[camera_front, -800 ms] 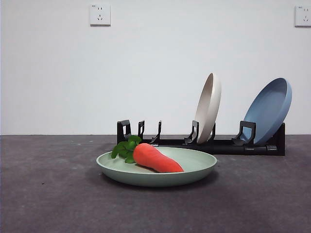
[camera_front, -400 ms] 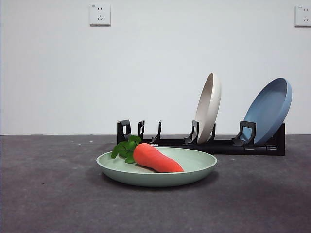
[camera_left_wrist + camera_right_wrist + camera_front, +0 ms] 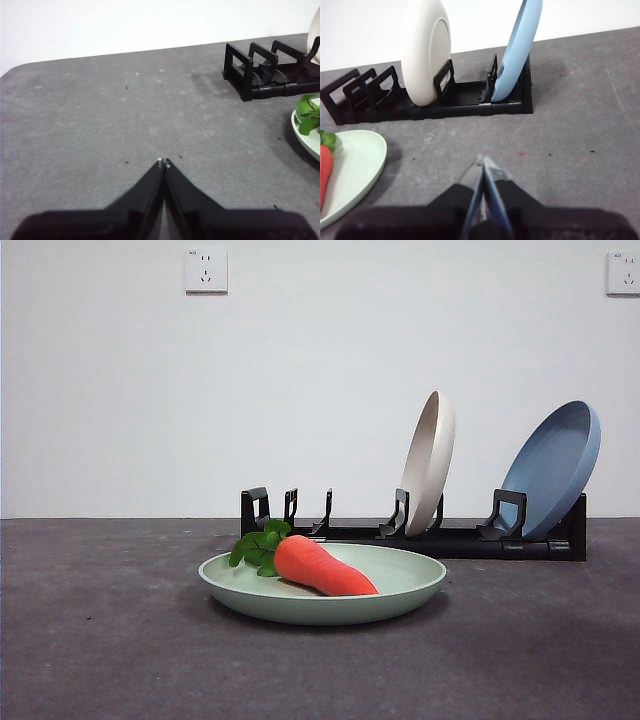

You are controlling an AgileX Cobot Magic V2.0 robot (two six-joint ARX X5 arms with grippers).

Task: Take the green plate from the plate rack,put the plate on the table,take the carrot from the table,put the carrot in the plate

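While both arms wait off to the sides, the carrot (image 3: 322, 566) lies inside the green plate (image 3: 400, 585), which sits flat on the table (image 3: 100, 640) just in front of the plate rack (image 3: 460, 538). Its long axis runs slantwise across the plate: the leafy green tuft points to the far left, toward the empty end of the rack, and the tapered orange tip points to the near right, resting low in the plate's hollow. The carrot reaches from the left part of the plate past its centre, leaving the far right bare.

Behind it the rack stretches left to right. Its left slots hold nothing, a cream plate (image 3: 430, 462) stands on edge near the middle, and a blue plate (image 3: 553, 468) leans at the right end.

Seen from its wrist camera, the left gripper (image 3: 163, 162) hovers over bare table to the left of the plate, its jaws pressed together with nothing between them. Likewise the right gripper (image 3: 482, 161) hangs over the table in front of the rack's right part, jaws closed tip to tip and holding nothing.

Underfoot is a dark grey, mottled matte surface flecked with small specks. Beyond it rises a plain white wall carrying two white sockets (image 3: 206, 270), high on the left and at the top right corner.
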